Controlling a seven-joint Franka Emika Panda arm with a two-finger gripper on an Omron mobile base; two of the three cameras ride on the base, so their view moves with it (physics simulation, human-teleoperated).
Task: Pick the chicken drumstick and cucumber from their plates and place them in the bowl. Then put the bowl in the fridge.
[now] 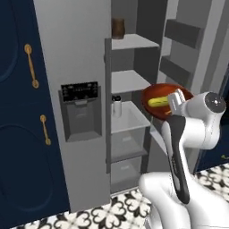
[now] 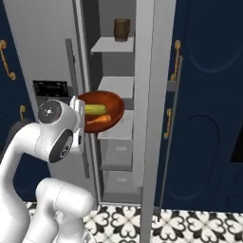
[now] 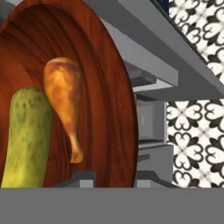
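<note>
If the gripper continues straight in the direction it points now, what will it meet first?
The gripper is shut on the rim of the bowl, and past that rim it points at the fridge interior. It would probably meet the lower drawers first, though the depth is unclear.

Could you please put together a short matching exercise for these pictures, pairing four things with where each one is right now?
Things:
1. cucumber
2. bowl
3. brown cup
4. white bottle

Places:
A. on the top fridge shelf
B. held by the claw in front of the open fridge
C. on a middle fridge shelf, near its front edge
D. lying in the bowl beside the chicken drumstick

Right pairs: 1-D, 2-B, 3-A, 4-C.
</note>
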